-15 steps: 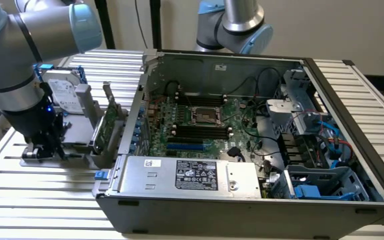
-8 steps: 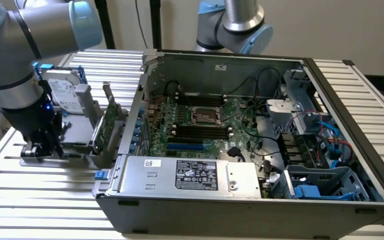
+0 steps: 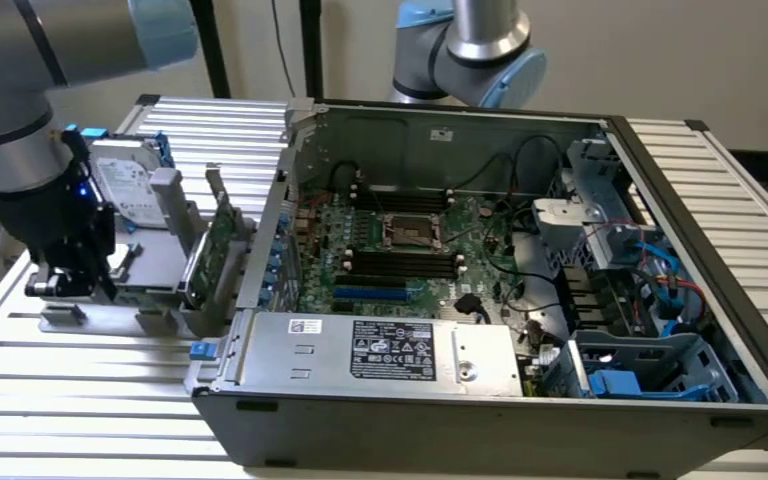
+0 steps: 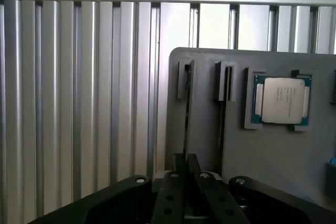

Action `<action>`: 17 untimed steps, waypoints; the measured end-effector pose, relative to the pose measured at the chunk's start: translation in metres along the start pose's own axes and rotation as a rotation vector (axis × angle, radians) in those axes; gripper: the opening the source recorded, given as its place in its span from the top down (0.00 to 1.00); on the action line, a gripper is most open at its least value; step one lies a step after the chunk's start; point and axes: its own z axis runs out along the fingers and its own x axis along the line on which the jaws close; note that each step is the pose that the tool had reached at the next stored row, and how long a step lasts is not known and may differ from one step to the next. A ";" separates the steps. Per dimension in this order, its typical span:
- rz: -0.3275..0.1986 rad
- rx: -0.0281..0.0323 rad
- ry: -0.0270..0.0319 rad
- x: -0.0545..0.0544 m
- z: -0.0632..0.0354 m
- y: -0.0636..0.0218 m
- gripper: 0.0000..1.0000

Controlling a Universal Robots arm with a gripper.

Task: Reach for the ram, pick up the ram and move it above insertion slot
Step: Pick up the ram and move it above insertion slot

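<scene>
Straight ahead of the claw (image 4: 187,158), the ram (image 4: 185,111) stands on edge in a holder (image 4: 273,156) slot. Its long axis runs directly away from the claw, and its near end meets the claw. Whether the claw is clamped on it, I cannot tell. Print on the CPU (image 4: 282,100) beside the ram is unreadable.

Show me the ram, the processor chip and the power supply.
ram (image 4: 185,124): wrist view, middle of its thin edge.
processor chip (image 4: 282,99): wrist view, centre of its silver lid.
power supply (image 3: 391,352): exterior view, its black label.
</scene>
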 end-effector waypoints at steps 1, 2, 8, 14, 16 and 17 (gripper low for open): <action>0.000 0.0002 -0.0002 0.000 -0.0044 0.0001 0.86; 0.000 0.0001 -0.0001 0.000 -0.0090 0.0002 0.86; -0.005 0.0002 -0.0001 0.001 -0.0361 -0.0041 0.86; -0.018 0.0006 -0.0005 0.001 -0.0637 -0.0118 0.86; -0.022 0.0006 -0.0006 0.002 -0.0729 -0.0146 0.86; -0.023 0.0006 -0.0006 0.002 -0.0774 -0.0164 0.86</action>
